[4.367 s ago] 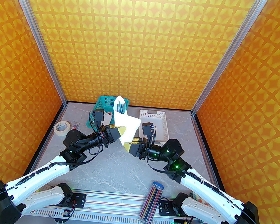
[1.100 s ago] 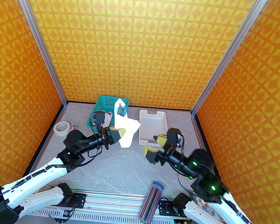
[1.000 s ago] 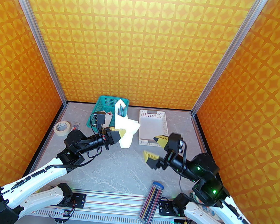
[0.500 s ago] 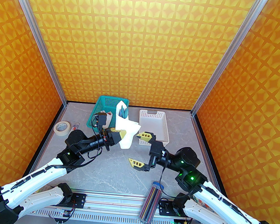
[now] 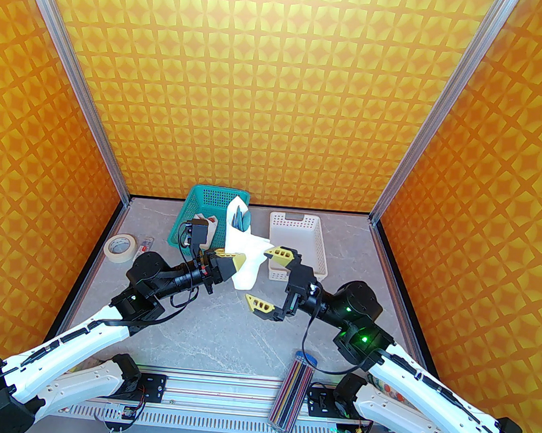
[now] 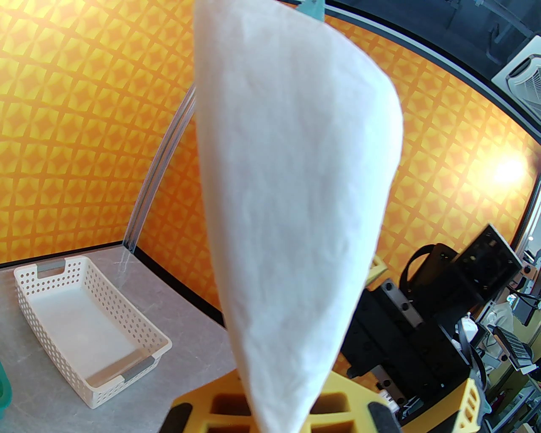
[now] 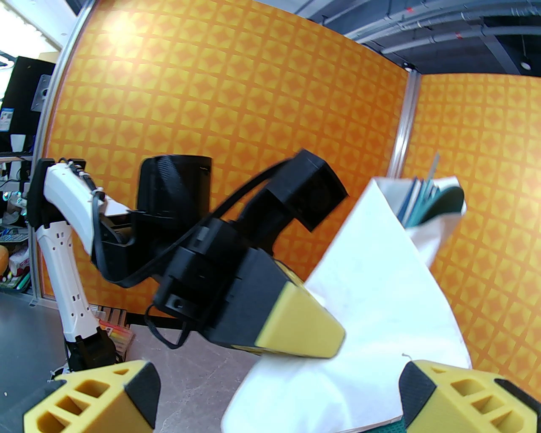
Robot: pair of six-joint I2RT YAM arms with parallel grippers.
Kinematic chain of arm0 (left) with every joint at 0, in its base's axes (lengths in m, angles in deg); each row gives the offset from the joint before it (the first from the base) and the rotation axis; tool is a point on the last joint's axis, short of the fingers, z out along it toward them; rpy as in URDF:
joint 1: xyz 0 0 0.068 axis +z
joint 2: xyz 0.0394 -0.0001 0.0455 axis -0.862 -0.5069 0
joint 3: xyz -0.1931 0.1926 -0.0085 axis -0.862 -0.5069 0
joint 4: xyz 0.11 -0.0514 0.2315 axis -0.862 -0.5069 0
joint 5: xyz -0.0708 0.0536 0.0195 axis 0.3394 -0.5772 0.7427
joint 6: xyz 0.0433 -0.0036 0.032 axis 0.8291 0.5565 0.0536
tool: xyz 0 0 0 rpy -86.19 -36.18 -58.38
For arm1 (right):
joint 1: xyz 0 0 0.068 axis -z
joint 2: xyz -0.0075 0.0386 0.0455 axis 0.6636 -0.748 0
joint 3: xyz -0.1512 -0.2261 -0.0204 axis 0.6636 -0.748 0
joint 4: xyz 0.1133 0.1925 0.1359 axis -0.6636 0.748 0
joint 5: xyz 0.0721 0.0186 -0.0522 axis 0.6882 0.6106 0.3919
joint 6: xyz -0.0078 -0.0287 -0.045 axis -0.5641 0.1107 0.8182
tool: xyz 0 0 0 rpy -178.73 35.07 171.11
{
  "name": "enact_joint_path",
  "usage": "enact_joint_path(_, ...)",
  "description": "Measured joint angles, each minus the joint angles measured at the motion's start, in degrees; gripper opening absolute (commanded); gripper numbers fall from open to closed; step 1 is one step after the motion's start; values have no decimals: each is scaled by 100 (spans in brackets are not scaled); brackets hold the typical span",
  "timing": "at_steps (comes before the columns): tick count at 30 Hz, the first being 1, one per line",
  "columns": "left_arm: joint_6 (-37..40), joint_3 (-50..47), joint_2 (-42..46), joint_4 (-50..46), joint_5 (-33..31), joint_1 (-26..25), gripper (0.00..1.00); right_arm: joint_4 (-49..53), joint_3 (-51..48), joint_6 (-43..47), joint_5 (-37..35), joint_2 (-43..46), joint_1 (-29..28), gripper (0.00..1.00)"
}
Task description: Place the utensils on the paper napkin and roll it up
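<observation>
Left gripper (image 5: pixel 237 260) clamps the thin white paper napkin (image 5: pixel 250 270), raised off the table (image 5: pixel 224 319), dark teal plastic utensils (image 5: pixel 240 217) protruding from its upper end. Right gripper (image 5: pixel 269 280) gapes beside it. Risk: loose wrap unrolls, utensils slide out

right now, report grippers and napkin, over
Left gripper shut on paper napkin, held aloft. Right gripper open, beside its lower end. Utensils poke from top. White basket beyond right gripper.

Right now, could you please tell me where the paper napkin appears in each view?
Top external: paper napkin at centre, pinched by the left gripper.
Left wrist: the napkin runs down the middle.
Right wrist: napkin at lower right.
Shared landmark: teal utensils poking from its top.
</observation>
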Motion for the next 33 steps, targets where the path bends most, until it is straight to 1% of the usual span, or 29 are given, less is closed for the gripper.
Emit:
enact_joint_path(17, 2, 17, -57, 142, 33, -70, 0, -321, 13, -439, 37, -520, 0, 99)
enact_joint_path(23, 0, 26, -160, 275, 33, -70, 0, -627, 13, -708, 184, -710, 0, 92)
enact_joint_path(26, 0, 42, -214, 332, 33, -76, 0, -680, 13, -776, 251, -772, 0, 88)
enact_joint_path(33, -2, 63, -293, 426, 52, -107, 0, -813, 17, -935, 343, -844, 2, 81)
